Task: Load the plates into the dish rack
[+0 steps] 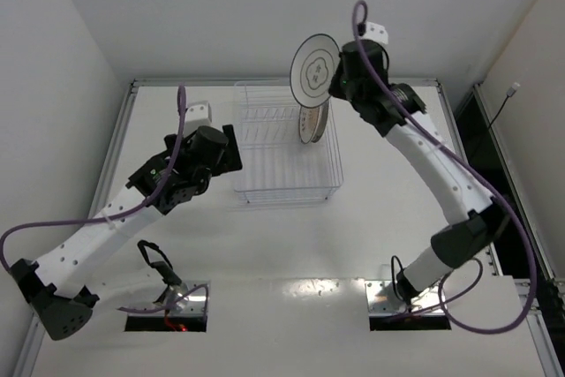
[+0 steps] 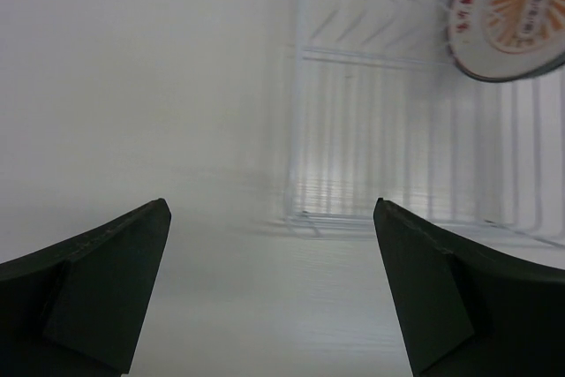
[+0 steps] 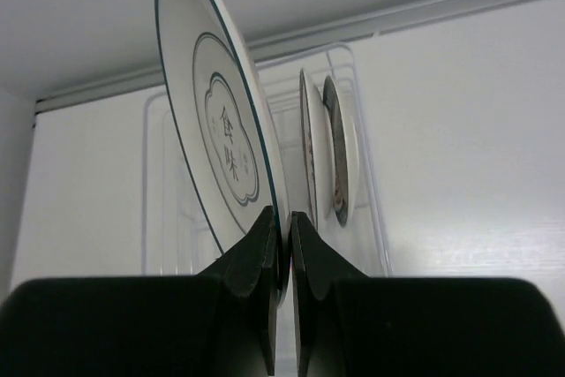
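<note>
Top view: my right end effector (image 1: pixel 338 77) is pinched shut on the rim of the white plate (image 1: pixel 316 68), holding it on edge above the far end of the dish rack (image 1: pixel 265 190); two other plates stand in the rack just below my grip; my left end effector (image 1: pixel 229 149) hangs beside the rack's left wall, holding nothing.

Left wrist view: my jaws stand wide apart over bare bench (image 2: pixel 132 86); the rack lies ahead; the orange plate (image 2: pixel 512 6) leans in it, ahead and to my right.

Right wrist view: the white plate rises upright from between my closed fingertips; beyond it, the orange plate's edge and a dark-patterned plate (image 3: pixel 341 156) stand in the rack.

As I judge it, this is a thin pinch on a smooth rim, so the plate could swivel or slip on the way down; its lower edge could miss the gap between prongs, ride up on a wire, or knock the standing plates; my left end effector sits near enough to nudge the light rack.
</note>
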